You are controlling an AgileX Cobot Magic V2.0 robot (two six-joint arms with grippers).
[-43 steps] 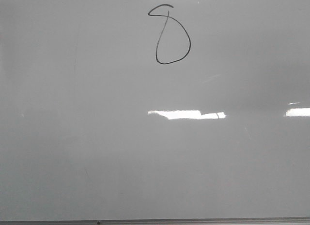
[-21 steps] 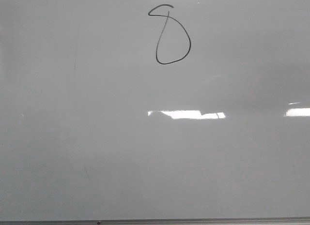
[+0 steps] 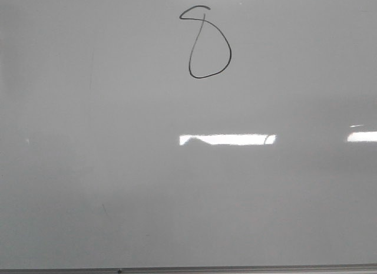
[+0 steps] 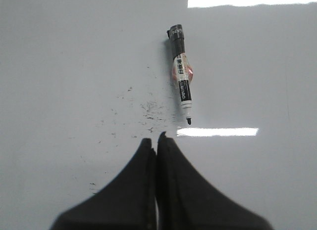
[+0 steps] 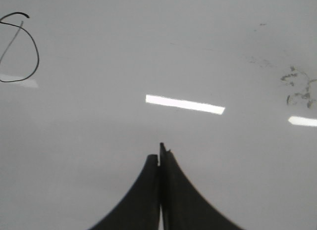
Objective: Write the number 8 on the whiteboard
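The glossy whiteboard (image 3: 118,168) bears the number 8 (image 3: 209,44) near its top; both hands (image 4: 157,141) (image 5: 161,153) pressed together, empty.

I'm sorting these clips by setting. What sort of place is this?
Probably an indoor lab or office test bench: a glossy whiteboard standing upright, mirroring rectangular ceiling lights, with a drawn number 8 and an uncapped marker on it.

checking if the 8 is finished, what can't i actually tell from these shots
- Right wrist view: the number 8 is cut off by the picture's edge.
- Left wrist view: label print on the marker is too small to read; the 8 is out of frame.
- Front view: neither the left gripper, the right gripper nor the marker shows; only the whiteboard.
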